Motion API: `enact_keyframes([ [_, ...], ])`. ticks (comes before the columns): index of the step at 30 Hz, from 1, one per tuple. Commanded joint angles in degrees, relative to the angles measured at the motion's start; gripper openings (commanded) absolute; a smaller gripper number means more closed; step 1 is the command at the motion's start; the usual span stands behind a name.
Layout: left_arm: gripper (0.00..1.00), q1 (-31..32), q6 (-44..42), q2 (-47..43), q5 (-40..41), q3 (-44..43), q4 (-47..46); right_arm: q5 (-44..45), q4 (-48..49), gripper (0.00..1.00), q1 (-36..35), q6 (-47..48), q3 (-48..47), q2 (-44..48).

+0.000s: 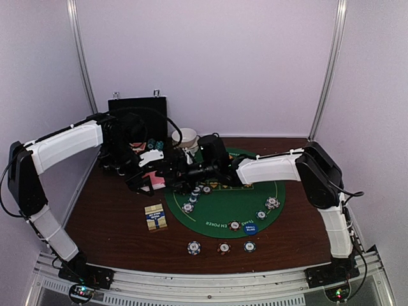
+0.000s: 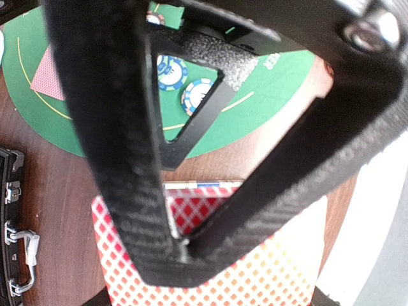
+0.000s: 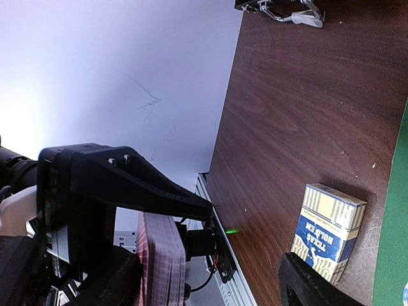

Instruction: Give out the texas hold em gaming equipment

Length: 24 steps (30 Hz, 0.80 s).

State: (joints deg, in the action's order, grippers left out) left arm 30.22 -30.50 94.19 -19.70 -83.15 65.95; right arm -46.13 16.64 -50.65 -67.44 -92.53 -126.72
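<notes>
From here the left gripper (image 2: 183,247) has its jaws pinched on the pink-backed cards (image 2: 268,274). Beyond the jaws, two striped chips (image 2: 196,95) lie on the green mat (image 2: 280,83).

We note the left fingers (image 2: 115,159) blurred, masking most of their wrist view. There the card deck (image 2: 255,274) is cut off at the bottom edge. The card box (image 3: 328,226) has its lower end hidden behind the right finger (image 3: 312,284).

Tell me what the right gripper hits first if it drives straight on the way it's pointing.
Most likely the card deck clamped in the left gripper. The right wrist view shows it dead ahead of the right gripper, between its spread fingers. How far off it is remains unclear.
</notes>
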Motion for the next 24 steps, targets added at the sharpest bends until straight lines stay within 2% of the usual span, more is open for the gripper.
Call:
enact_keyframes([
  [1, 0.00, -0.2, -0.6, -0.7, -1.2, -1.0, -0.5, -0.2, -0.2, 0.77, -1.1, -0.7, -2.5, 0.4],
  [12, 0.00, -0.2, -0.3, -0.9, -1.4, -1.3, -0.4, -1.5, 2.9, 0.75, -1.6, -4.5, -4.1, -3.7],
  [17, 0.00, -0.2, -0.1, -0.9, -1.7, -1.5, -0.5, -1.7, 6.1, 0.69, -1.1, -6.5, -2.7, -3.9],
  [24, 0.00, -0.2, -0.3, -1.2, -1.4, -1.5, -0.5, -0.9, 4.9, 0.62, 1.0, -3.9, 3.1, 0.3],
])
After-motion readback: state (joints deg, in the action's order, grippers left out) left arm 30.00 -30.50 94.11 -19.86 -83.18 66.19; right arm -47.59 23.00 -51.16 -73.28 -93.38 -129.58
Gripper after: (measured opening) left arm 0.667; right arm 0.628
